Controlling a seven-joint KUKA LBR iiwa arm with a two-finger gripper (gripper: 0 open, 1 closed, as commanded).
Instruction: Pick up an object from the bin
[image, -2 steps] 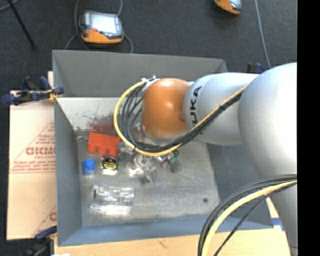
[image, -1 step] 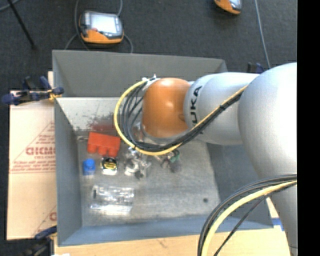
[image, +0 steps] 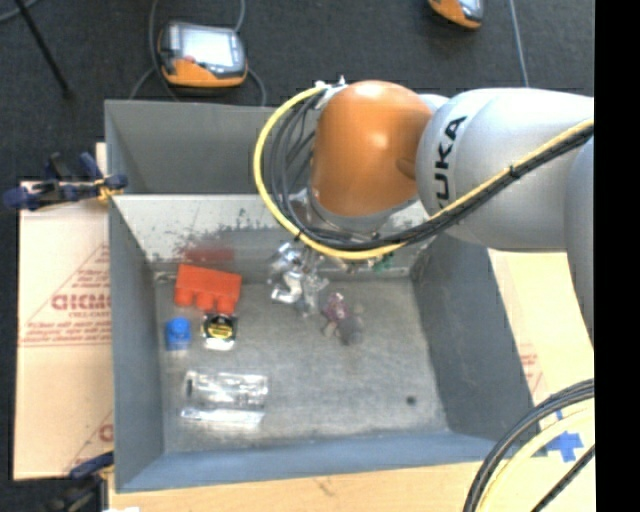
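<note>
Reaching in from the right over the grey metal bin (image: 135, 320): a grey arm (image: 530, 170), with "KUKA" readable in black capitals on its casing, right beside the rounded orange cover (image: 365, 150). Looped about that cover, yellow and black cables.

Below the cover, low over the bin floor and close to the back wall: the silvery gripper (image: 290, 280). Impossible to tell whether the pincer is wide or narrow.

Nearest to it, just to the lower right on the floor: a small dark purplish thing (image: 338, 316), too small to name. Cannot tell whether touching the gripper or just clear of it.

To the gripper's left, near but apart: an orange block (image: 208, 286) with studs along its lower edge, no writing legible on it. Behind the block, dark speckled scuffs along the back wall.

Just below the block, side by side: a little blue cap (image: 178, 334) and a yellow-and-black tape measure (image: 219, 329), its label too small to read.

Further toward the front left, well apart from the gripper: a clear plastic packet (image: 225, 390) lying flat, any print on it unreadable.
</note>
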